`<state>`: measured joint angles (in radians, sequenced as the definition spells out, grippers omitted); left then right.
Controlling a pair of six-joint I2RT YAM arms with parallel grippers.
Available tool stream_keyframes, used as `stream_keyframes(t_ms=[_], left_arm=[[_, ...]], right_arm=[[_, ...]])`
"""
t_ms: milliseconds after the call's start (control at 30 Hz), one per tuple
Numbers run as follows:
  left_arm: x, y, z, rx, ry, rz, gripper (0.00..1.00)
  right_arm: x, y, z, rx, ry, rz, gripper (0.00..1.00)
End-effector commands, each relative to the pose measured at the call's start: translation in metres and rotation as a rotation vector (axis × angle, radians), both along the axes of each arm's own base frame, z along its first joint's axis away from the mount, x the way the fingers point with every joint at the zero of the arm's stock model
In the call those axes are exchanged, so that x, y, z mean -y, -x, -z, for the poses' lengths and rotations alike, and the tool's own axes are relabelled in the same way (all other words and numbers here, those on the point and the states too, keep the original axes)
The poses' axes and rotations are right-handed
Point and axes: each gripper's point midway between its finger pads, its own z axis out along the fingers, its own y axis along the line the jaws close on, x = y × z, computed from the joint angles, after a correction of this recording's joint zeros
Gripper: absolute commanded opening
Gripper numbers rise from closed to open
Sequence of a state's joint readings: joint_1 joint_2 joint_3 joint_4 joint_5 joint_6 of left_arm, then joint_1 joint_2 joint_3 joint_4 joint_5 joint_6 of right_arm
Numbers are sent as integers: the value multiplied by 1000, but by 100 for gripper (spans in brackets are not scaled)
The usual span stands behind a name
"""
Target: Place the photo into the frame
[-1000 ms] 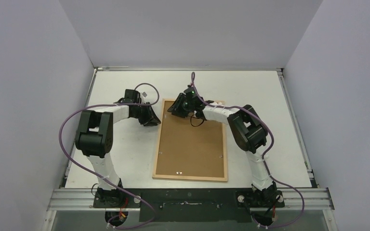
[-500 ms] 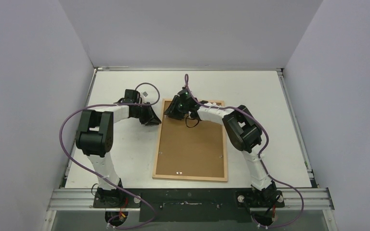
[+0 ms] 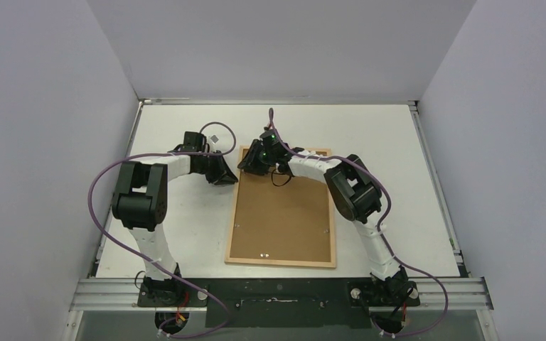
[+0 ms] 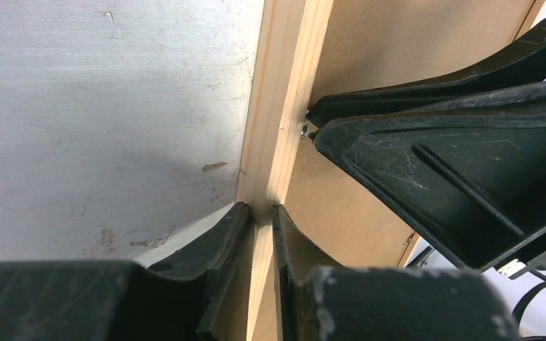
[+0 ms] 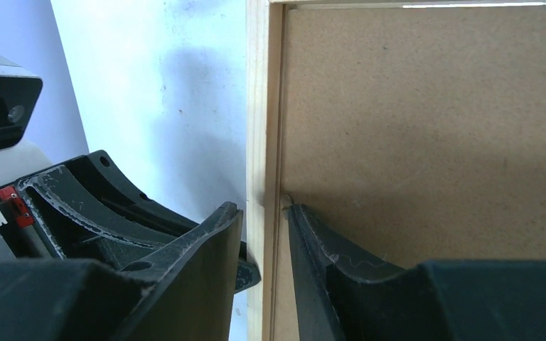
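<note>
The frame (image 3: 281,262), thin pale wood, lies flat in the middle of the table with a brown backing board (image 3: 283,213) filling it. The photo is hidden from every view. My left gripper (image 3: 231,176) is shut on the frame's left rail (image 4: 284,92) near the far end, both fingers pressed on the wood around (image 4: 261,207). My right gripper (image 3: 247,165) straddles the same rail (image 5: 257,106) by the far-left corner. It is open (image 5: 264,207), with one finger outside the rail and the other on the board's edge, a thin gap showing on the outer side.
The two grippers are close together at the frame's far-left corner; the right one's fingers (image 4: 434,163) fill the left wrist view. The white table (image 3: 384,142) is walled by grey panels on three sides. Small metal tabs dot the board's edges (image 3: 264,253).
My right gripper has slid slightly left at the frame's far-left corner. My left gripper's fingers have closed onto the left rail.
</note>
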<state>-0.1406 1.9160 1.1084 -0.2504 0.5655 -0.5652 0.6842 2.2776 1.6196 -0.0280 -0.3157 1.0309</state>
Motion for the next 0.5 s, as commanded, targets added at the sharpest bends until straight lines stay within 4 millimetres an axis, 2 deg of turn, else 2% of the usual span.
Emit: stream_keyframes(t_ms=[0,100,300,467], left_arm=[[0,4,18,-34,-26,18,13],[1,4,18,-33,-27,19,12],[0,4,19,-37,-34,18,12],[0,4,20,-42,-34,18,12]], right_arm=[[-12,8,13,-7,-8,-62,32],[-19,8,9,20,-45,-92,32],[-12,16,20,15,-2,-131,31],[-14,26,23,2,-29,-180,31]])
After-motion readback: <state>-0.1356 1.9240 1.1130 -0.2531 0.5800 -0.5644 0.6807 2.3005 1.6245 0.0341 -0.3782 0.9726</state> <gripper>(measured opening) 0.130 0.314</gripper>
